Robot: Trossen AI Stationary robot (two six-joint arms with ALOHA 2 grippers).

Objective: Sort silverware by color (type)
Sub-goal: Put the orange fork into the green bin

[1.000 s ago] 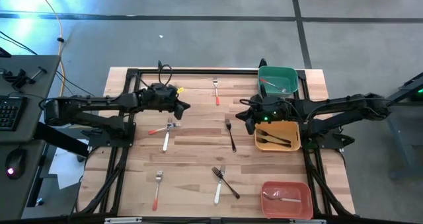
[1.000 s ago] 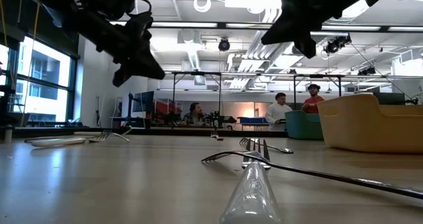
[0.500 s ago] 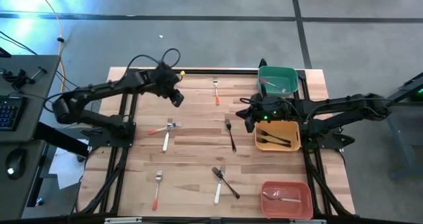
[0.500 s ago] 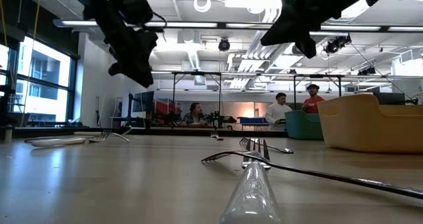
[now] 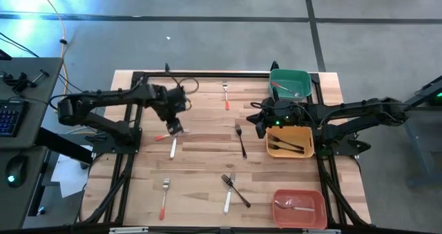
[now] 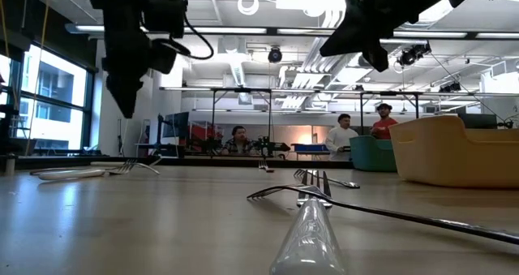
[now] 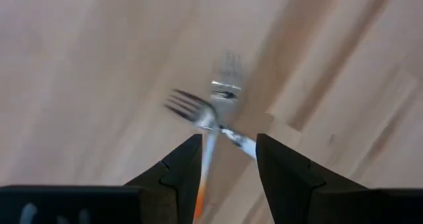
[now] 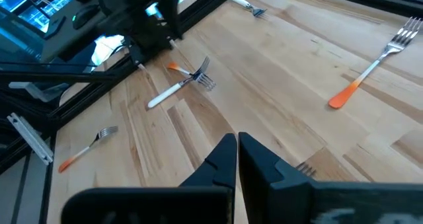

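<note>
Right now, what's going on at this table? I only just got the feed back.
Silverware sorting is partway done. The left gripper hangs open right above two crossed forks, one orange-handled, one white-handled, holding nothing. The right gripper waits shut beside the yellow bin, which holds black forks. The green bin and red bin each hold a utensil. More forks lie loose on the table.

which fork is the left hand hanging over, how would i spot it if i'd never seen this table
Start at the wooden table and find the left hand, open, on its left half. Right under it two forks lie crossed at their heads, one orange-handled fork and one white-handled fork. No other orange and white pair on the table overlaps; the other crossed pair, nearer the front edge, is white and black.
</note>
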